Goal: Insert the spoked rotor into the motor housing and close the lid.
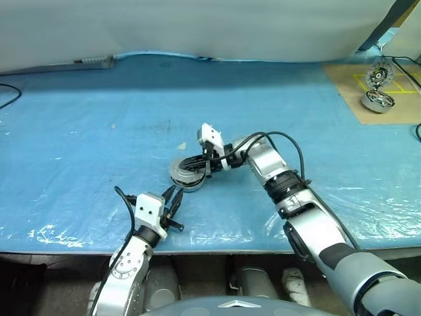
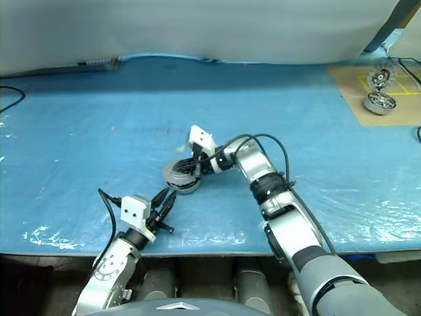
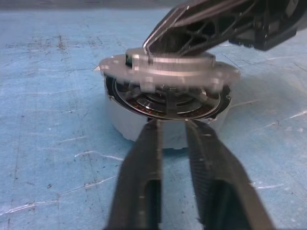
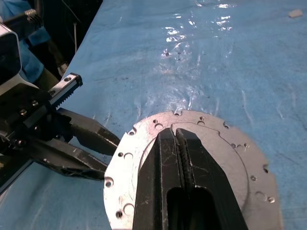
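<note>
The motor housing (image 1: 191, 183) stands on the blue sheet in the middle of the table. The lid (image 4: 230, 158) lies tilted on top of it, plain grey face up. Under the raised edge, the silver spokes of the spoked rotor (image 3: 168, 103) and copper windings show inside the housing (image 3: 124, 122). My right gripper (image 4: 175, 134) is shut, its fingers lying flat on the lid (image 3: 168, 72). My left gripper (image 3: 173, 125) points level at the housing's near wall. Its fingers are drawn almost together, with nothing seen between them.
A brown cardboard sheet (image 1: 398, 108) at the far right carries a spoked wheel-like part (image 1: 379, 76) and a round metal part (image 1: 378, 101). A black cable (image 1: 6, 95) lies at the far left. The table's front edge runs just behind my left gripper (image 1: 174, 197).
</note>
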Controlling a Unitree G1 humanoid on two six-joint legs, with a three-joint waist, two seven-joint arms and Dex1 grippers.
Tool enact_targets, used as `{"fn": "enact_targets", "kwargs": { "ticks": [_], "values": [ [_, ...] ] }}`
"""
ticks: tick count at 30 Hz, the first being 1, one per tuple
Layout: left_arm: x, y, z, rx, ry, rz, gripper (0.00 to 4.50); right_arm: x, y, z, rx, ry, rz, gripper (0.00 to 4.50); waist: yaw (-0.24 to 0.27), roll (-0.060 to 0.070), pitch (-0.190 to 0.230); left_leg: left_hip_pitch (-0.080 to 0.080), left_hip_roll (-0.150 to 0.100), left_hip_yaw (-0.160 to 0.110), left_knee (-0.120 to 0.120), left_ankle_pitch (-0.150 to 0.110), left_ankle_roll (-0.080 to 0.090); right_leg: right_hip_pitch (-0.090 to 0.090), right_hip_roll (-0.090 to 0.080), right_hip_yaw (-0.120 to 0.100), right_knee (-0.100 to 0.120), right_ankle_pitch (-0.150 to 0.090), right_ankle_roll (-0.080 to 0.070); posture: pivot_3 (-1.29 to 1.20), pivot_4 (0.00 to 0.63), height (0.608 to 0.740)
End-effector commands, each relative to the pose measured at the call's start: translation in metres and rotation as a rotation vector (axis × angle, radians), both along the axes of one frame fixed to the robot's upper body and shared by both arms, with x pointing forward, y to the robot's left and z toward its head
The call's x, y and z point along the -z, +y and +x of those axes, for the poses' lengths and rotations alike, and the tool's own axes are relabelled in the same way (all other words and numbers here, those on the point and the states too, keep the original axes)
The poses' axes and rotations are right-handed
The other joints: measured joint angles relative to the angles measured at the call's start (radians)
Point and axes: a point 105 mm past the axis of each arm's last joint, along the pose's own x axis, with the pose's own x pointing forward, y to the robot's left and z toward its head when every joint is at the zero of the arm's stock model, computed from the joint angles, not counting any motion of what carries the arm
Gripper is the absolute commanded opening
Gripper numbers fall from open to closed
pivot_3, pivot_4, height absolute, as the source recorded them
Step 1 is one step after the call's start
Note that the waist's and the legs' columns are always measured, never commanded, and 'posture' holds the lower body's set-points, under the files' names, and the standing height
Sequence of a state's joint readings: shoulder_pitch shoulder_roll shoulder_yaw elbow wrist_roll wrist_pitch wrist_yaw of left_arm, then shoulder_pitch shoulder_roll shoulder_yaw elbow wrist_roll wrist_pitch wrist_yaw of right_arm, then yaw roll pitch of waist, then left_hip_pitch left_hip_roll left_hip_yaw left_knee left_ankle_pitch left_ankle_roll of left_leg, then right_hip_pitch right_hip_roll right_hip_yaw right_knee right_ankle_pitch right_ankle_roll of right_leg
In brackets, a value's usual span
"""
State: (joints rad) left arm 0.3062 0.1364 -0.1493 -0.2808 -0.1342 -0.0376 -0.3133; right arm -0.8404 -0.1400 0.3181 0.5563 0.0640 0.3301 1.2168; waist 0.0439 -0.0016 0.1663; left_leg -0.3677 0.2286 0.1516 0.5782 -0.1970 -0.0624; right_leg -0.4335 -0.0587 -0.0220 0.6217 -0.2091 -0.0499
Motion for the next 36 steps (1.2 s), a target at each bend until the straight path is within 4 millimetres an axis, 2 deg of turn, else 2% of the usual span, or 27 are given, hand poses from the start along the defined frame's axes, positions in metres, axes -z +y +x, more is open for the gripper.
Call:
{"fn": "enact_targets", "kwargs": {
  "ticks": [1,6,11,15,26,33,36],
  "values": [
    [-0.007,-0.001,0.000,0.004,-0.035,-0.006,0.02,0.006,0.004,-0.003,0.022,-0.012,-0.008,0.00,0.000,0.000,0.000,0.000,0.000,0.000,0.000,0.000,0.000,0.000,0.000,0.000,0.000,0.000,0.000,0.00,0.150,0.740],
    [-0.007,0.000,0.000,0.001,-0.034,-0.004,0.02,0.020,-0.001,-0.007,0.032,-0.017,-0.042,0.00,-0.001,0.000,0.000,0.003,0.000,0.000,0.000,0.000,0.000,0.003,0.000,0.000,0.000,0.000,0.000,0.00,0.150,0.740],
    [-0.007,0.004,0.001,-0.013,-0.035,0.011,0.02,0.014,-0.003,-0.004,0.054,-0.021,-0.026,0.00,-0.001,0.000,0.000,0.005,0.000,0.000,0.000,0.000,0.000,0.004,0.000,0.001,0.000,0.000,0.000,0.00,0.150,0.740],
    [-0.005,0.012,0.003,-0.032,-0.028,0.010,0.02,0.018,-0.005,-0.003,0.067,-0.022,-0.037,0.00,-0.001,0.000,0.000,0.005,0.000,0.000,0.000,0.000,0.000,0.005,0.000,0.001,0.000,0.000,0.000,0.00,0.150,0.740],
    [-0.005,0.040,0.001,-0.114,-0.012,0.009,0.02,0.021,0.000,-0.007,0.056,-0.008,-0.030,0.00,-0.002,0.000,0.000,0.007,0.000,0.000,-0.001,0.000,0.000,0.008,0.000,0.001,-0.002,0.000,0.000,0.00,0.150,0.740],
    [-0.009,0.045,-0.002,-0.126,-0.033,0.016,0.02,0.020,-0.001,-0.007,0.046,-0.014,-0.039,0.00,-0.002,0.000,0.000,0.008,0.000,0.000,-0.001,0.000,0.000,0.008,0.000,0.001,-0.002,0.000,0.001,0.00,0.150,0.740],
    [-0.017,0.042,-0.003,-0.115,-0.064,0.024,0.02,0.010,-0.005,-0.008,0.030,-0.039,-0.017,0.00,-0.002,0.000,0.000,0.008,0.000,0.000,-0.002,0.000,0.000,0.008,0.000,0.001,-0.003,0.000,0.001,0.00,0.150,0.740]
  ]
}}
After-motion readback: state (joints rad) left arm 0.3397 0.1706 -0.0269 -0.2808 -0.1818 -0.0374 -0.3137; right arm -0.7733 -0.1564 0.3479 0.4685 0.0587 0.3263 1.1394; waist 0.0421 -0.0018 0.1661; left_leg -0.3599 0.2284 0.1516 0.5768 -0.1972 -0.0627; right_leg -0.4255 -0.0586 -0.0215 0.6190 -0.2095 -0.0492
